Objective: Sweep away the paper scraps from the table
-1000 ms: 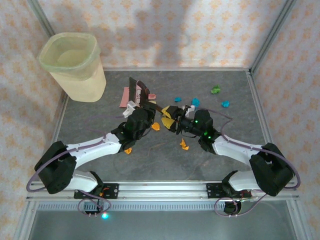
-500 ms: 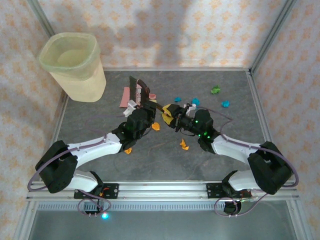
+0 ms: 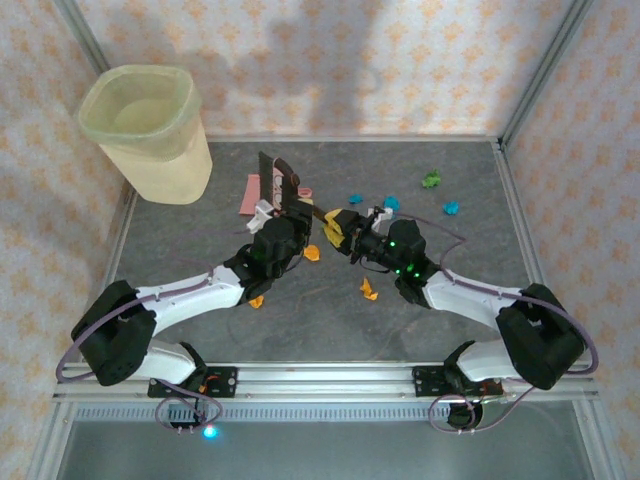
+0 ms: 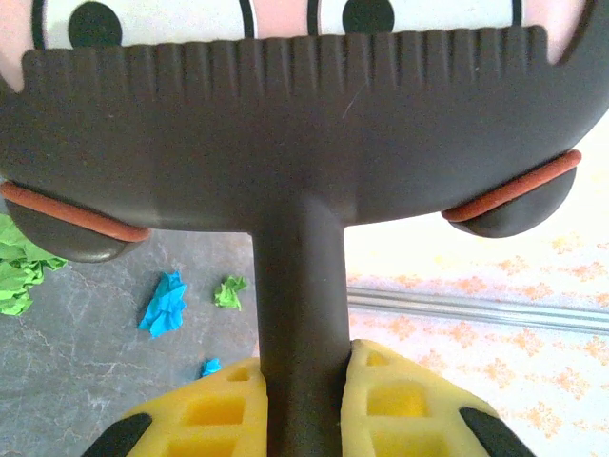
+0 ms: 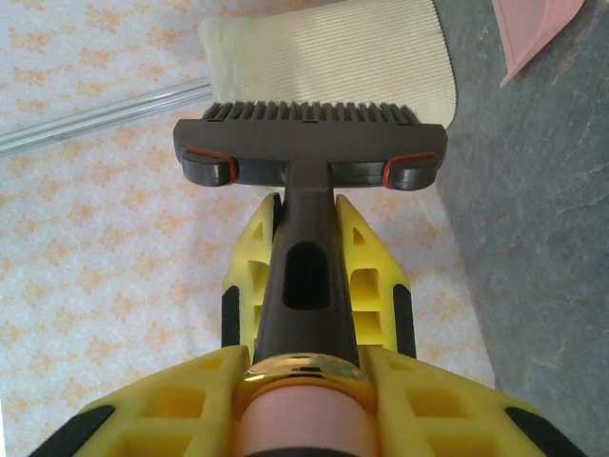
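On the table point(image 3: 320, 325), paper scraps point(image 3: 368, 290) lie scattered mid-surface and toward the far right.
The left gripper point(image 4: 303, 381) clamps the brush point(image 4: 304, 143) stem; the right gripper point(image 5: 303, 381) is closed around its handle end; a bin point(image 3: 150, 130) stands far left.

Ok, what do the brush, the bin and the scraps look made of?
The brush: dark matte moulded plastic, judging by its smooth ribbed head; red end bands look rubbery. The bin: pale yellowish plastic, probably, with finely ribbed walls and a slightly translucent rim. The paper scraps: matte coloured paper, sharply creased and crumpled.
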